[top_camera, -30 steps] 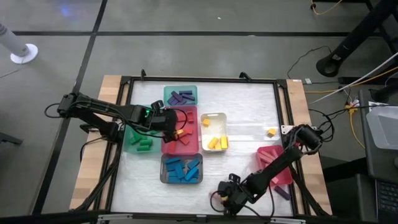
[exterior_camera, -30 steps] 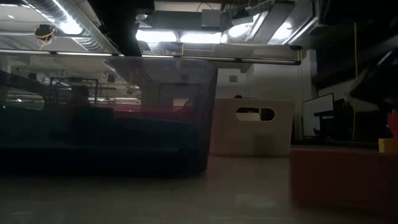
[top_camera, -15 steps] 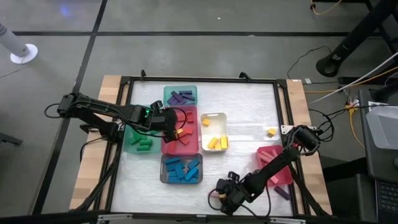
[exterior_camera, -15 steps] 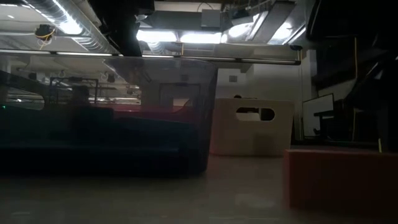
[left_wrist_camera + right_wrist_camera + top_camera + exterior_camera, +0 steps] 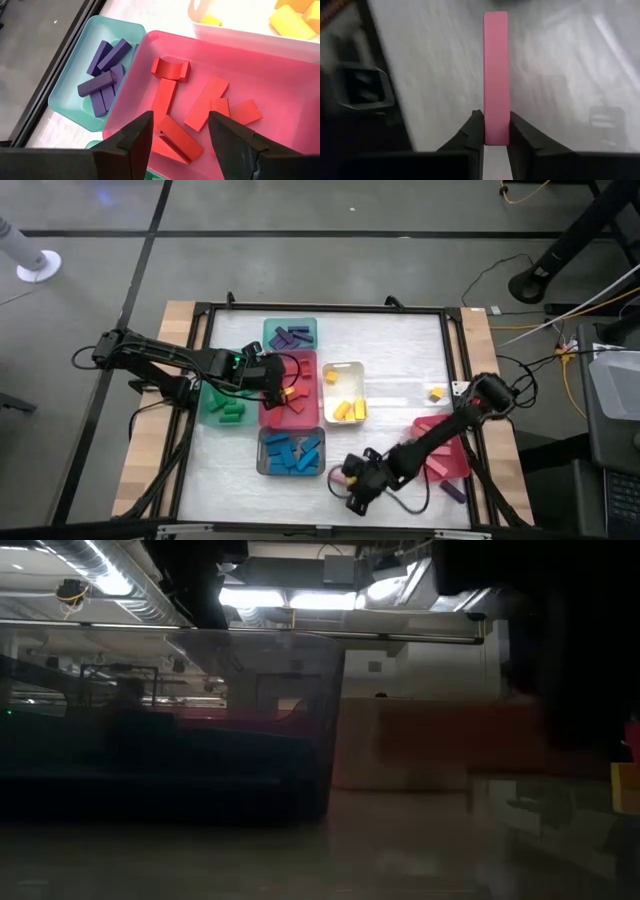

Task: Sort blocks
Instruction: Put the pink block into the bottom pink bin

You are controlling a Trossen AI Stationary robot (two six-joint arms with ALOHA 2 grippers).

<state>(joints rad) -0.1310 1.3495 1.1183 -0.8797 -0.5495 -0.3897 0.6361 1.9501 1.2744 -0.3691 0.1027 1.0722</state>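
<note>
— What is recorded on the worktop (image 5: 400,350)?
— Sorted blocks are held in trays; red blocks (image 5: 200,107) are seen in the pink tray (image 5: 280,70), under the left gripper (image 5: 179,131), fingers spread.

— And the right gripper (image 5: 350,481)?
— It is placed low near the front edge; a pink block (image 5: 496,75) is pinched between its fingers.

Pink block (image 5: 496,75), red blocks (image 5: 172,69)
</note>
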